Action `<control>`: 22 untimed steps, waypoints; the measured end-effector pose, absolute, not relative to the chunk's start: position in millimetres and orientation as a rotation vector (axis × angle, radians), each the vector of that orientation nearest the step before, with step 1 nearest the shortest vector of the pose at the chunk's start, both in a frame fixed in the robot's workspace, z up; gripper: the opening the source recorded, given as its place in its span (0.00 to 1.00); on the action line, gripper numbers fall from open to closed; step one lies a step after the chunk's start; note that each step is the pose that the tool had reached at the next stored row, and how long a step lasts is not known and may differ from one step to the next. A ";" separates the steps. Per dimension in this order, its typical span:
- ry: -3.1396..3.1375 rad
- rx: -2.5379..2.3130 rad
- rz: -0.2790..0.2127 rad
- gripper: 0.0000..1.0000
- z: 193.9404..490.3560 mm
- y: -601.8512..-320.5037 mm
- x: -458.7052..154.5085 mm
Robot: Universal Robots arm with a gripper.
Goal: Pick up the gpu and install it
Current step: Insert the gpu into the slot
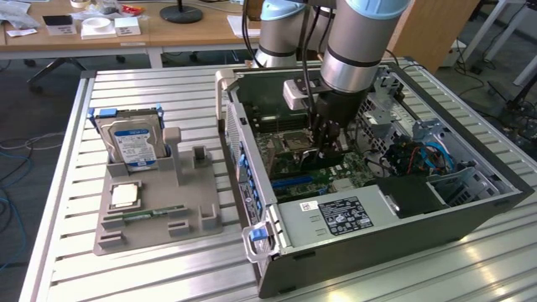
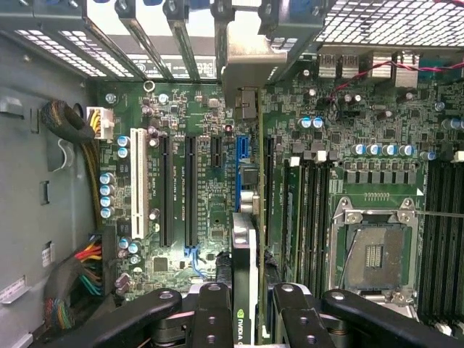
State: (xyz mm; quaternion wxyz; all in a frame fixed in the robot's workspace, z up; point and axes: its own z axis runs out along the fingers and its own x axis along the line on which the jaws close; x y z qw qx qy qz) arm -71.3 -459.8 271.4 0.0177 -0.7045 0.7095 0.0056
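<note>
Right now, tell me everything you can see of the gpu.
The gpu is seen edge-on: a thin green board with a black cooler bearing an NVIDIA logo, and a silver metal bracket at the end toward the case's rear openings. It stands on edge, pinched between the fingers of the gripper, over the motherboard among the expansion slots. I cannot tell whether it is seated.

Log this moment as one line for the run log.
gripper: shut on gpu | position: inside computer case, over motherboard | gpu seated: cannot tell | hard drive: in holder on table
</note>
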 end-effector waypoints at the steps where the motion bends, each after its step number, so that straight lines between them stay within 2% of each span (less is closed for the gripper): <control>1: 2.204 -2.188 0.017 0.27 271.4 -459.8 -72.0; 22: 2.202 -2.186 0.013 0.27 268.9 -460.0 -76.8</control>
